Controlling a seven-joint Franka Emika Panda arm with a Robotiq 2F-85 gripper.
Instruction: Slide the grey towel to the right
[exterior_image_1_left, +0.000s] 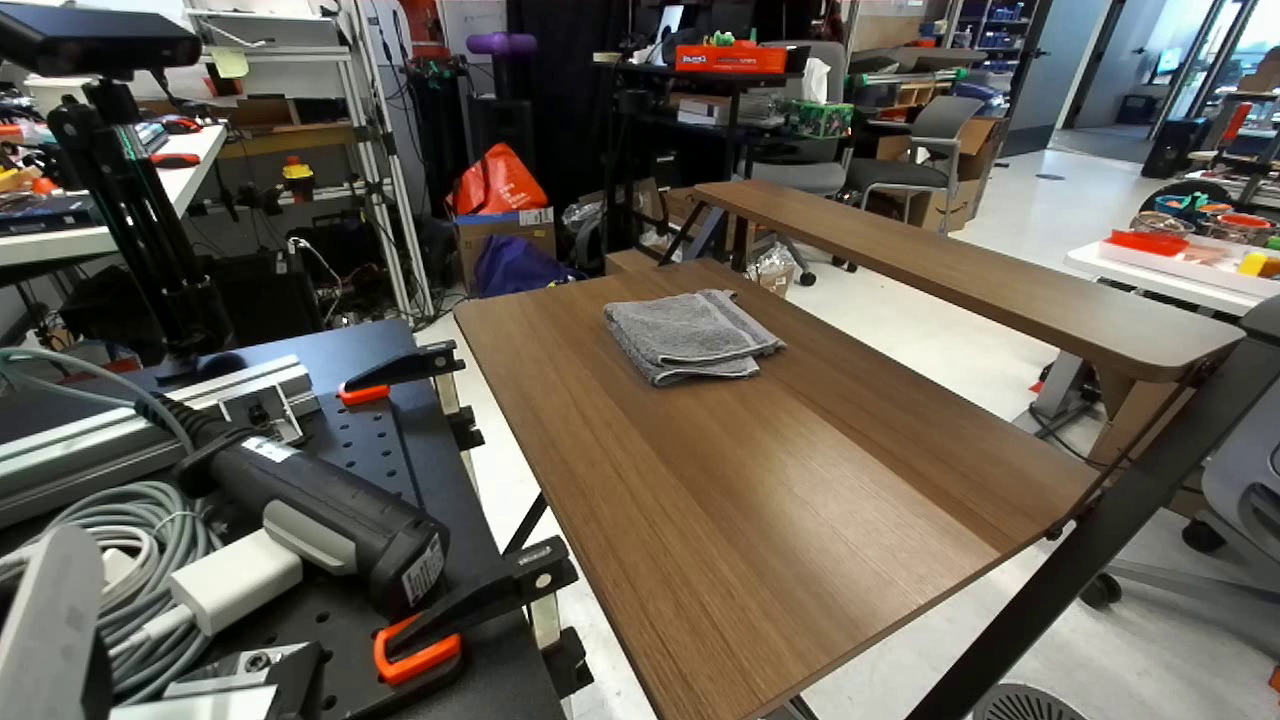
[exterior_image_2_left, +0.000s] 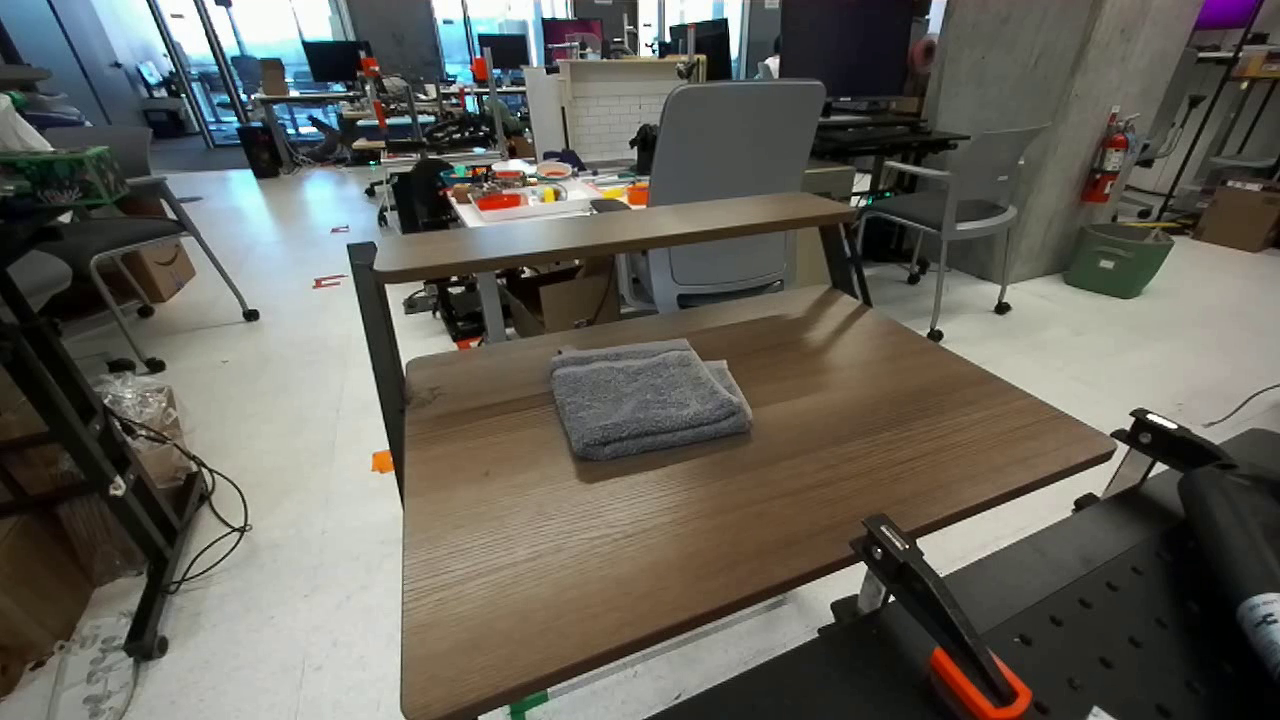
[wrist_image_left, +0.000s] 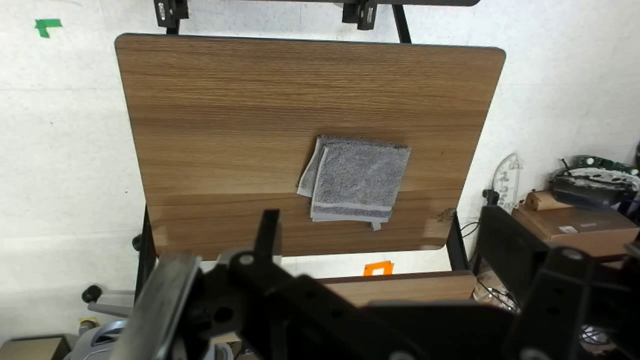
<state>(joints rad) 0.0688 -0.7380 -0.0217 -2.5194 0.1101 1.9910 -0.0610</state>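
Gripper spread wide in wrist view, grey towel folded flat on brown tabletop, right of middle there, layered edges showing, nearer the long edge by the raised shelf

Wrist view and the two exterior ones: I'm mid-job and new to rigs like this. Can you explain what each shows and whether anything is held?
The machine is one Franka arm ending in a gripper. The wrist view comes from a camera on its wrist, looking down past the two black fingers, which stand wide apart and hold nothing. The two exterior views come from cameras outside the robot, facing the same scene from different places; the gripper doesn't show there. In all three, a folded grey towel lies on a brown wood-grain tabletop.
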